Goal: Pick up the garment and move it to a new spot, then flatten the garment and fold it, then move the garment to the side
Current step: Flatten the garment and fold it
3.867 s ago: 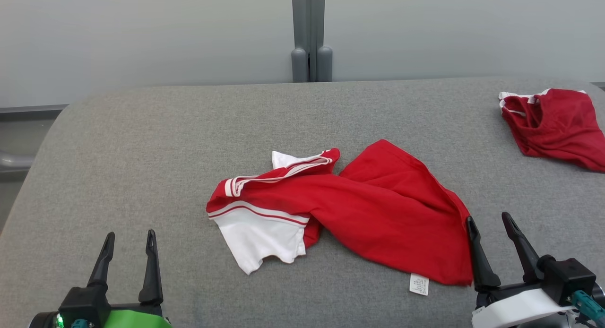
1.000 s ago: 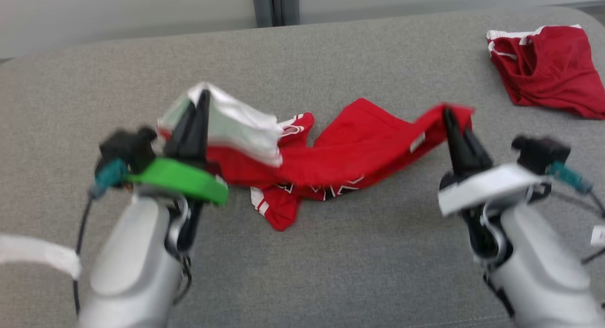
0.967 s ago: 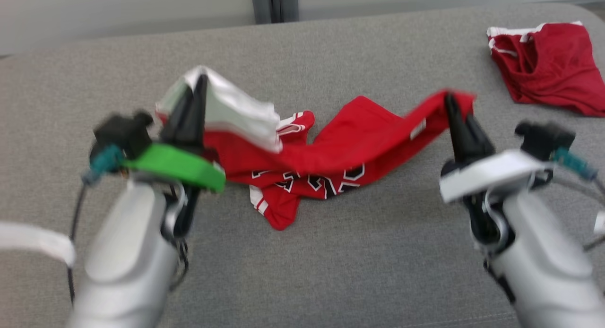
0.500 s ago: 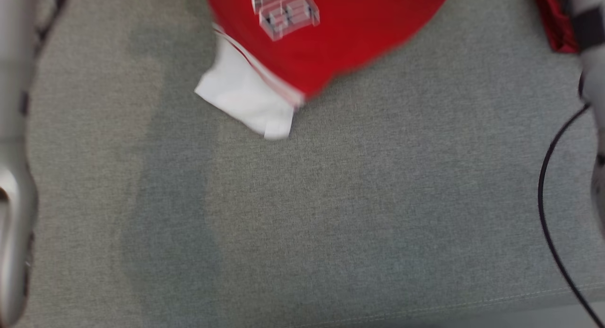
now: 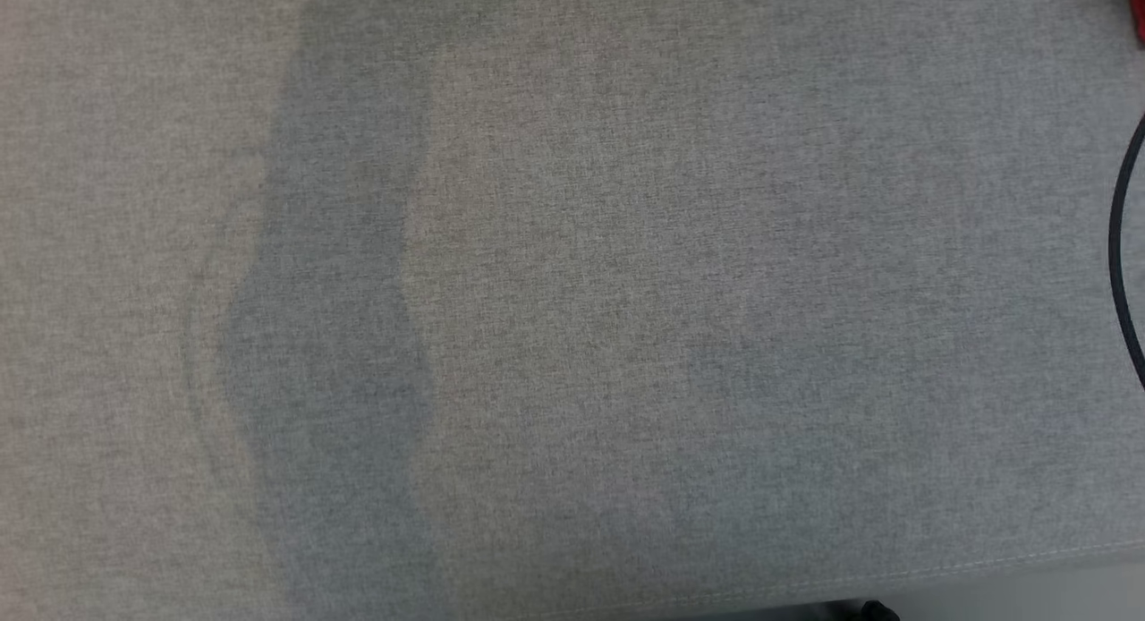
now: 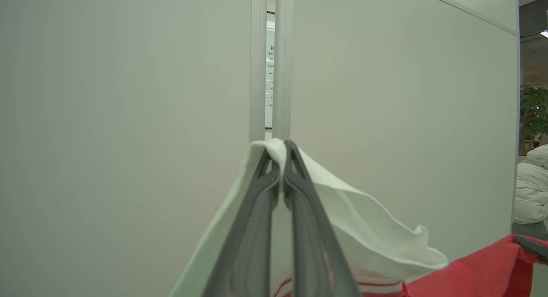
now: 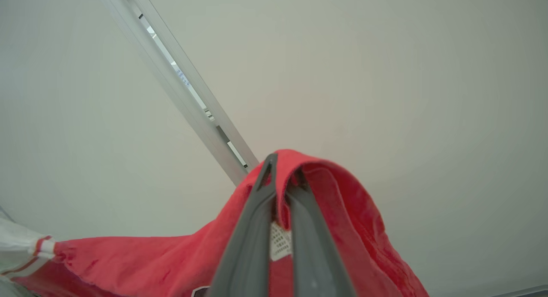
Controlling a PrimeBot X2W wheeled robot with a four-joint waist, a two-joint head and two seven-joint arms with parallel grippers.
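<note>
Both ends of the garment (image 6: pixel 368 233): pinched and held up in the air, one end per arm, the cloth sagging between them in front of the wall panels.
Jaws of the left gripper (image 6: pixel 279 148): pressed together on a fold of the white part, which drapes over the tips.
Jaws of the right gripper (image 7: pixel 284 169): pressed together on a red hem that curls over the tips; a small white mesh label (image 7: pixel 280 241) sits between the fingers lower down.
Garment, left wrist view: white cloth at the jaws, then red cloth running to the lower right, where a dark finger of the other arm meets it.
Garment, right wrist view: red cloth runs to the lower left and ends in a white striped sleeve (image 7: pixel 19 243).
Surface (image 5: pixel 572 299): grey woven fabric with soft shadow bands on its left half and a stitched seam (image 5: pixel 894 574) along the near edge.
Far right corner of the surface: a sliver of red cloth (image 5: pixel 1139 12).
Right edge of the surface: a black cable (image 5: pixel 1118 245) arcs over it.
Room: pale partition panels (image 6: pixel 128 117) joined by a grey metal post (image 6: pixel 282 66); beyond the right-hand panel, a green plant (image 6: pixel 533 113) and a heap of white padded cloth (image 6: pixel 531 190).
</note>
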